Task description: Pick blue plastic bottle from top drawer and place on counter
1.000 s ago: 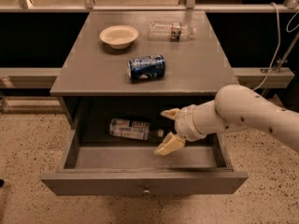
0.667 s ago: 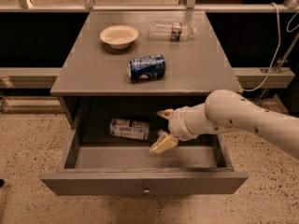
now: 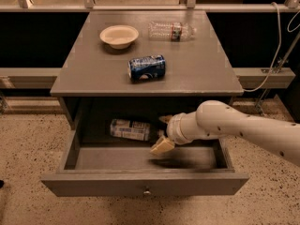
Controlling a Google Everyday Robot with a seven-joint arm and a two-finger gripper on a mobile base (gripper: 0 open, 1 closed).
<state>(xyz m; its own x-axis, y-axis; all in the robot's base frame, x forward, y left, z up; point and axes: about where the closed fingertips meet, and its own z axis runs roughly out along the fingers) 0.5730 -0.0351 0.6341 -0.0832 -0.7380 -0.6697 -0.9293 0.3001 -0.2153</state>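
The blue plastic bottle lies on its side at the back left of the open top drawer, its pale label up. My gripper is inside the drawer just right of the bottle, open, with one tan finger low in front and the other at the back. It holds nothing. The white arm reaches in from the right. The grey counter is above.
On the counter stand a cream bowl, a clear crinkled bottle lying at the back, and a dark blue soda can on its side near the front. A white cable hangs at the right.
My gripper has moved left inside the drawer, closer to the blue plastic bottle. The bottle and the things on the counter have not moved.
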